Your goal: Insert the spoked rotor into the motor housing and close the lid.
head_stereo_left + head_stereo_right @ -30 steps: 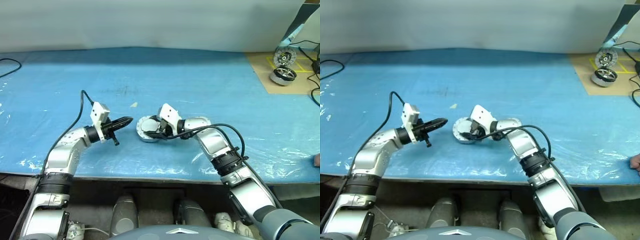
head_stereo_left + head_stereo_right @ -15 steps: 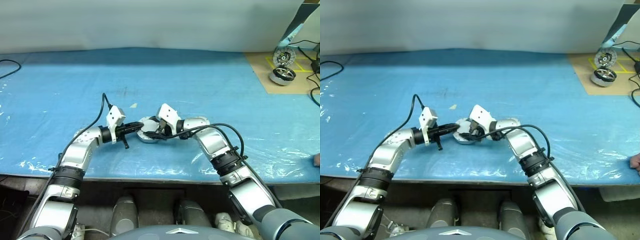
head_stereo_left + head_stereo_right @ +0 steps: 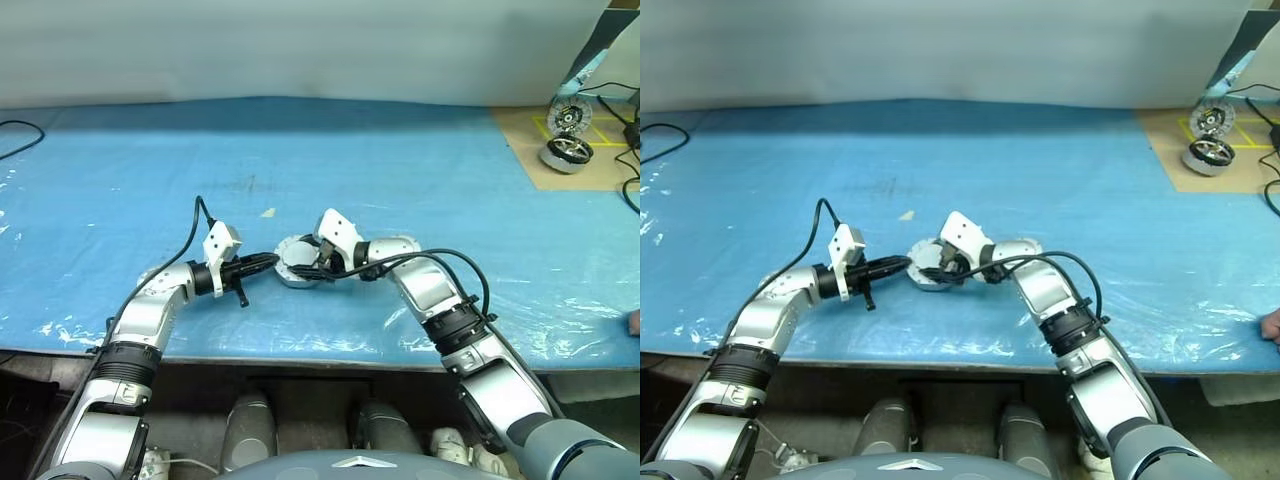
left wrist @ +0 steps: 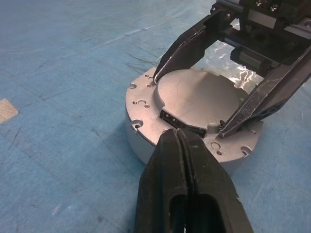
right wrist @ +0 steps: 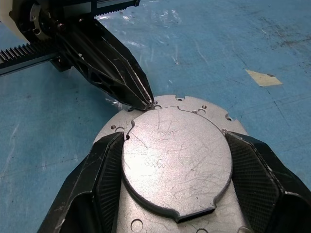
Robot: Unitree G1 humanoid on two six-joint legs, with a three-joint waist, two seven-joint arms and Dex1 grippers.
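Note:
The motor housing (image 4: 146, 145) is a round silver body on the blue sheet, with the lid (image 5: 175, 160) lying flat on top of it. The spoked rotor is on the tan board at the far right. My right gripper (image 5: 177, 141) straddles the raised round centre of the lid, one black finger against each side of it. My left gripper (image 3: 272, 260) is shut, and its tip (image 4: 177, 133) rests on the lid's rim on the side facing my left arm. In the right wrist view the left gripper (image 5: 146, 102) touches the lid's edge.
A tan board at the far right carries a silver-and-black drum (image 3: 565, 152) and another round part (image 3: 568, 113). A pale scrap (image 3: 267, 211) lies behind the housing. A person's hand (image 3: 634, 320) shows at the right edge. A black cable (image 3: 15, 135) lies far left.
My left gripper has moved right and slightly down, from apart from the housing to touching the lid's rim. The right gripper and the housing have stayed in place.

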